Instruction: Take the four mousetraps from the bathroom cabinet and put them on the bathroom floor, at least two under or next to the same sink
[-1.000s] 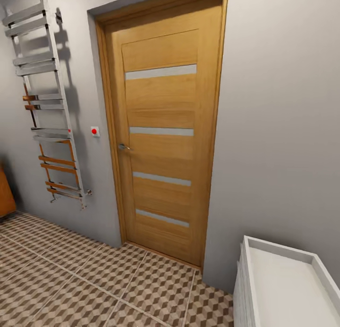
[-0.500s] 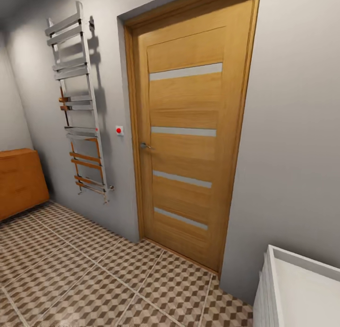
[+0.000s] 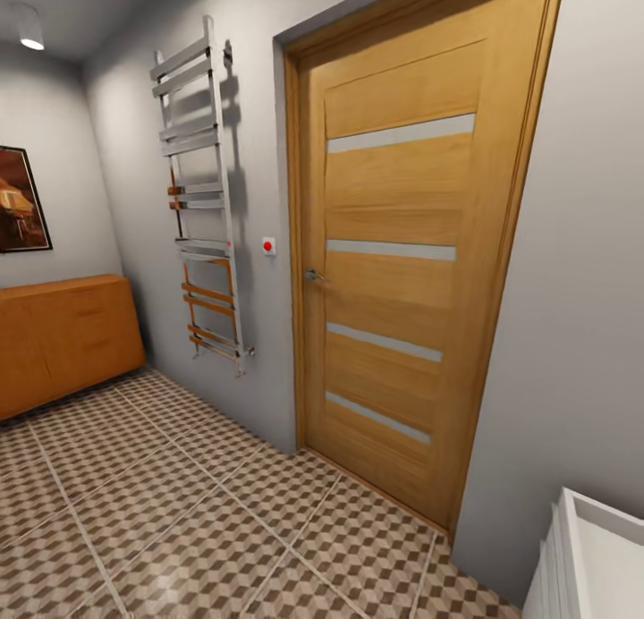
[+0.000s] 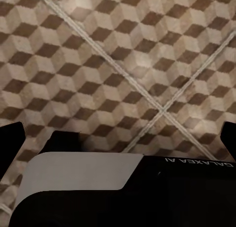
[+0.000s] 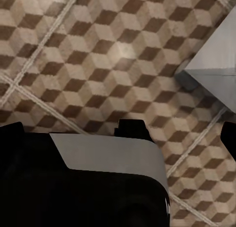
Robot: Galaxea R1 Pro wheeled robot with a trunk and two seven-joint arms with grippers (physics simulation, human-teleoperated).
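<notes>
Jaws of both grippers cannot be judged: each wrist view shows dark finger tips at the frame edges above bare bathroom floor (image 4: 123,54), with nothing between them, but the spread is not readable. No arm appears in the head view.

Head view: the cabinet (image 3: 63,337) stands against the far wall at left, closed, well apart from the door (image 3: 407,270). A towel rail (image 3: 201,199) hangs on the wall between them. A white unit (image 3: 586,565) shows at lower right.

Mousetraps: none visible; presumably inside the cabinet.

Handling estimate: 4 light, stiff, flat boards. Grip each across the wooden long edges, clear of the metal parts, which may snap or shift. Thin profile leaves little purchase.
</notes>
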